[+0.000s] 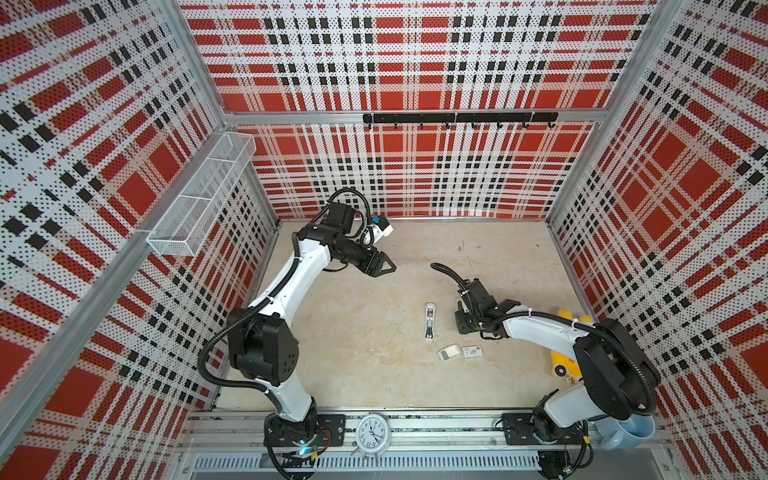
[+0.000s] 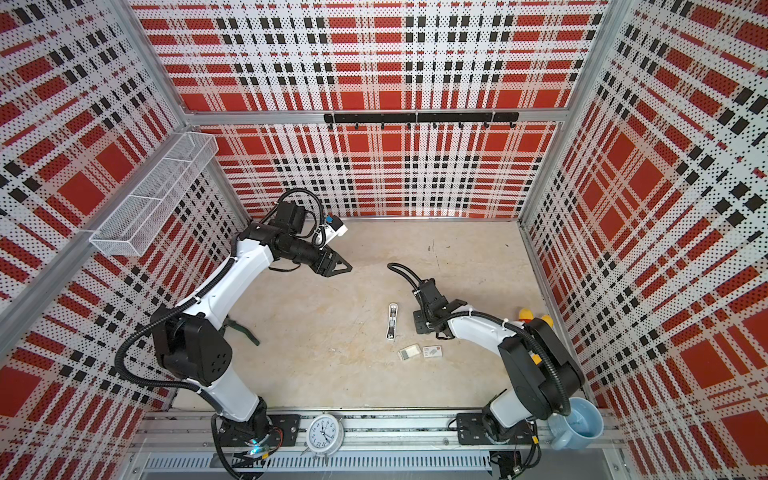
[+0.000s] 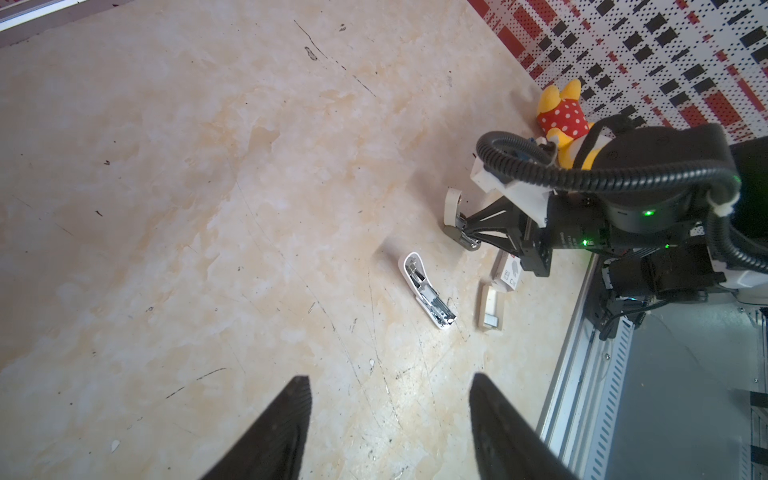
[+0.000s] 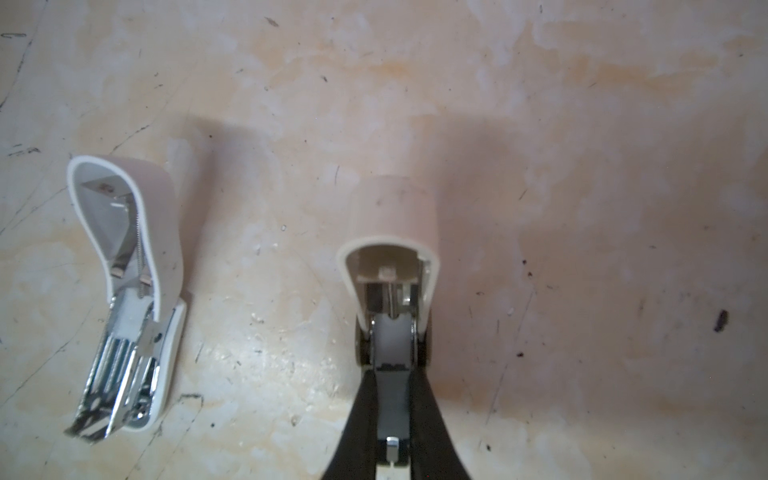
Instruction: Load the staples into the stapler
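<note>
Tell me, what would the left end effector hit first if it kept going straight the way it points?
Most likely the beige tabletop, close beside the open white plastic stapler lying there; the left end effector tilts downward, though depth is hard to judge.

Open stapler (image 1: 430, 322) is lying on the tabletop (image 1: 353, 324); second stapler (image 4: 390, 257) is sitting in right pincer (image 4: 392, 374) just to its right. Tray (image 3: 493, 300) is lying in front of both, staples (image 3: 492, 331) resting in it, sleeve (image 1: 473, 352) just right of tray.
</note>
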Controlling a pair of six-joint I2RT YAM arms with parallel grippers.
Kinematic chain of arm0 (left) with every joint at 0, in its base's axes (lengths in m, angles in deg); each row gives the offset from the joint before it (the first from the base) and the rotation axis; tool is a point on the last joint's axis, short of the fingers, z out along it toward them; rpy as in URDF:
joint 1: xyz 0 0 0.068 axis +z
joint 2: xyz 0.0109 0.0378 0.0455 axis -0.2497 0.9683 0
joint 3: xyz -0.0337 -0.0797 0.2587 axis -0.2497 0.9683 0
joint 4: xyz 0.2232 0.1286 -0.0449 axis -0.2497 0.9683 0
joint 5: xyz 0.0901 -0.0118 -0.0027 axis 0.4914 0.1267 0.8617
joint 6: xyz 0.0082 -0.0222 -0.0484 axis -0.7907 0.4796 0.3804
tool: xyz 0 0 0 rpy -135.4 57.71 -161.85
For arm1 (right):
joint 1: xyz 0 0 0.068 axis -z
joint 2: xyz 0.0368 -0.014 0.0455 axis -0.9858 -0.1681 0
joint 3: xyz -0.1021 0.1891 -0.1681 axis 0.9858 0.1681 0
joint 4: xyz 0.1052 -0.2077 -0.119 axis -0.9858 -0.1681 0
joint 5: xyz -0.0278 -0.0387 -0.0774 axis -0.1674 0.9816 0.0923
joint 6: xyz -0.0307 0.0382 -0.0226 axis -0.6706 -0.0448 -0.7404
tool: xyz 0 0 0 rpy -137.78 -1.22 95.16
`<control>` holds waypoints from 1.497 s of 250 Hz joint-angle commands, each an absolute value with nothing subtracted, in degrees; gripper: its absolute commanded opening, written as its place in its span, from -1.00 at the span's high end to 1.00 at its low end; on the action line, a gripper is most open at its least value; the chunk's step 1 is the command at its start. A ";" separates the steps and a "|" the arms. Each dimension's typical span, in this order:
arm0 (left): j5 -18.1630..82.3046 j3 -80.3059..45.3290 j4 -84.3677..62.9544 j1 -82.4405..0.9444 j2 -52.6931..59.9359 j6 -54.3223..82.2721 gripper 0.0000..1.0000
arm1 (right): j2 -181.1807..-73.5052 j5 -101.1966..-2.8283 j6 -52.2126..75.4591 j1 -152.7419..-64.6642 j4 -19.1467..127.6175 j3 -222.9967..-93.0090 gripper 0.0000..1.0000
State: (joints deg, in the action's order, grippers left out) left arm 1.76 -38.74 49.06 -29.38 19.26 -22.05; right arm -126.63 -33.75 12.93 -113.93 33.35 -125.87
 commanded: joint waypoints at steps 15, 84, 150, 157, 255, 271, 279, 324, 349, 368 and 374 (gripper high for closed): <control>0.97 -39.35 49.62 -28.96 18.95 -22.15 -0.27 | -125.70 -33.74 13.83 -113.71 34.30 -123.88 0.74; 1.22 -39.44 49.66 -28.95 18.71 -22.23 -0.27 | -123.79 -33.57 15.28 -113.71 36.09 -121.95 0.74; 1.18 -39.16 49.61 -28.95 18.27 -22.41 -0.27 | -123.80 -33.87 16.22 -113.67 36.83 -121.11 0.74; 1.26 -39.18 49.67 -28.93 18.26 -22.48 -0.27 | -123.67 -33.87 16.44 -113.67 37.07 -120.88 0.74; 1.23 -39.00 49.64 -28.94 18.11 -22.54 -0.27 | -123.91 -33.29 16.83 -113.71 37.39 -120.56 0.70; 1.27 -38.92 49.67 -28.95 17.94 -22.59 -0.27 | -123.90 -33.13 16.92 -113.67 37.38 -120.56 0.70; 1.27 -38.92 49.66 -28.89 17.96 -22.72 -0.27 | -123.88 -33.01 16.92 -113.69 37.32 -120.56 0.69; 1.34 -38.90 49.62 -28.93 17.89 -22.84 -0.27 | -124.08 -33.08 16.93 -113.70 37.17 -120.74 0.65; 1.36 -38.74 49.64 -28.94 17.74 -22.83 -0.27 | -123.84 -33.00 16.92 -113.73 37.10 -120.73 0.64; 1.44 -38.64 49.60 -28.93 17.74 -22.89 -0.27 | -123.82 -32.91 16.92 -113.67 37.12 -120.74 0.63; 1.43 -38.65 49.62 -28.89 17.76 -22.89 -0.27 | -123.80 -32.91 16.95 -113.72 37.13 -120.73 0.63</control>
